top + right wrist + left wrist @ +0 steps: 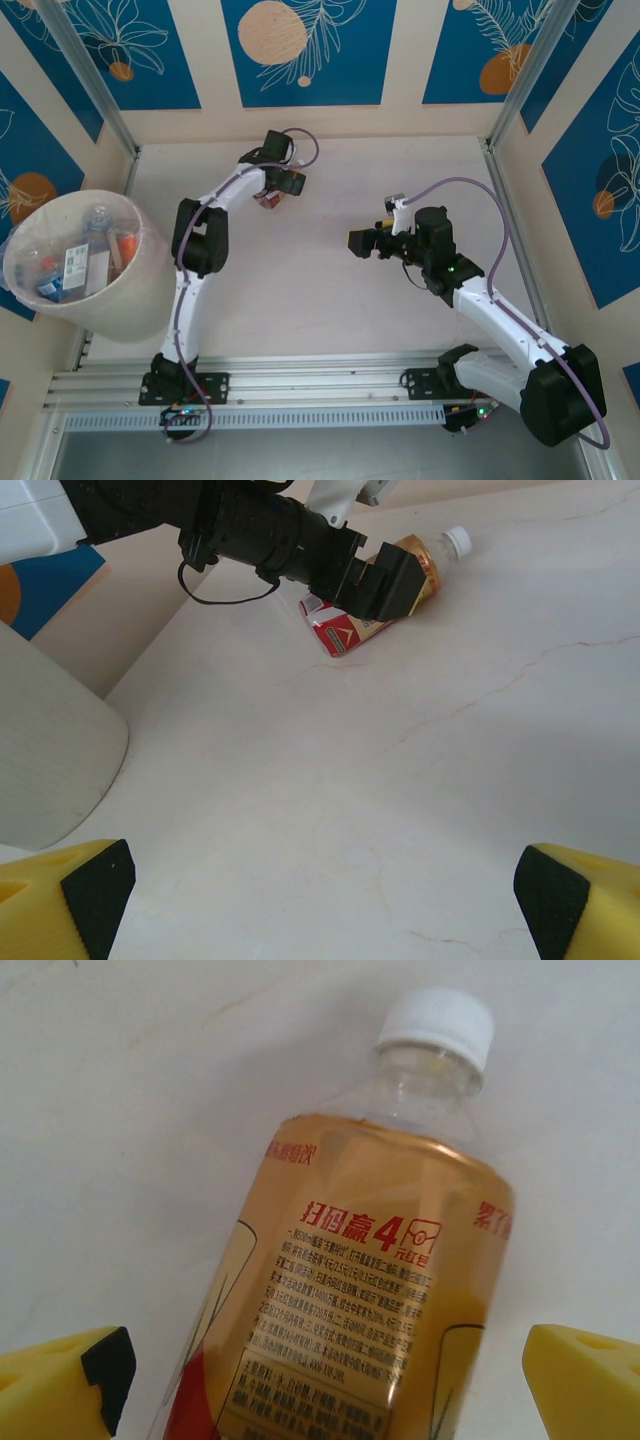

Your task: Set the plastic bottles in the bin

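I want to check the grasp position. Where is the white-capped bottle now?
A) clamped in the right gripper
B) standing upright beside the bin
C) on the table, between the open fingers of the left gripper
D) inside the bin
C: the bottle lies on the table between the fingers of the left gripper, both clear of it.
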